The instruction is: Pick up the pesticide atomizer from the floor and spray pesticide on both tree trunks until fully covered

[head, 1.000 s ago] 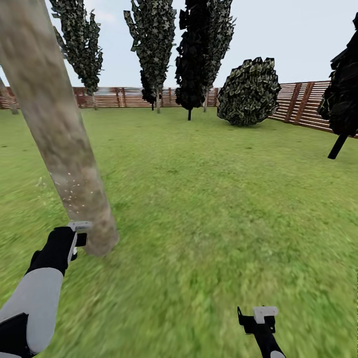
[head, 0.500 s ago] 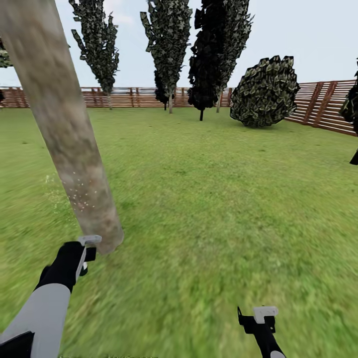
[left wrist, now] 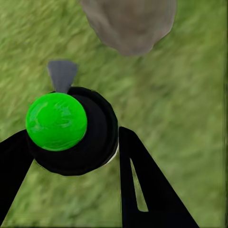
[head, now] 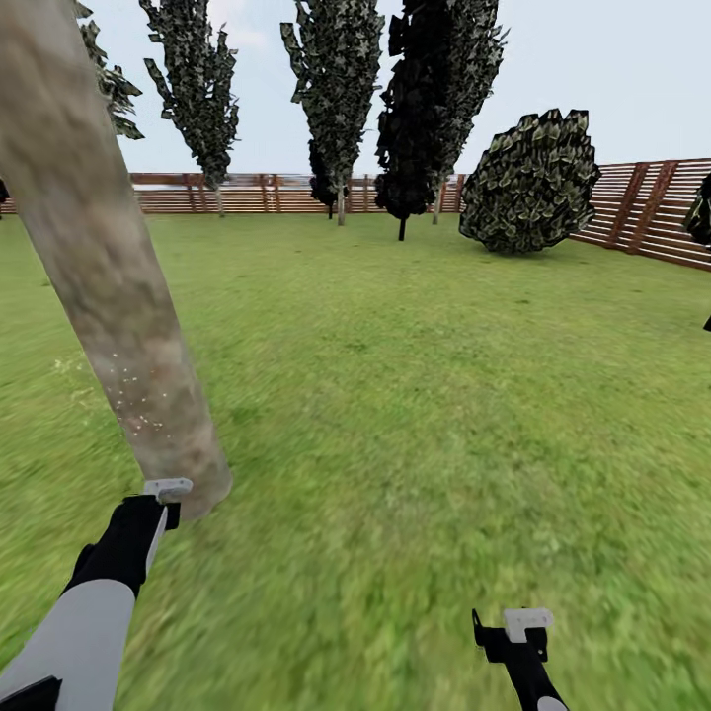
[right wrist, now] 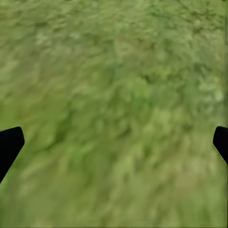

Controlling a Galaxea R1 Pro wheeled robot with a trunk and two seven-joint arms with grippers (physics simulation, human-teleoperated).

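A thick, mottled grey-tan tree trunk (head: 104, 276) leans across the left of the head view, and its base (left wrist: 128, 21) meets the grass just beyond my left gripper. Fine white pesticide specks (head: 133, 400) dot the lower trunk and the grass beside it. My left gripper (head: 164, 491) is low by the trunk's foot. In the left wrist view it is shut (left wrist: 71, 154) on the pesticide atomizer (left wrist: 76, 142), a dark round bottle with a glossy green top and a grey nozzle pointing at the trunk. My right gripper (head: 520, 626) hangs open (right wrist: 114, 142) over bare grass.
The lawn stretches ahead to a reddish-brown slat fence (head: 642, 207). Tall leafy trees (head: 331, 89), a black conifer (head: 420, 109) and a round bush (head: 528, 183) stand along the far side. Open grass lies to the right of the trunk.
The head view has panned, shifting the whole scene sideways. My left gripper has sunk lower, toward the foot of the trunk. The right gripper has stayed put.
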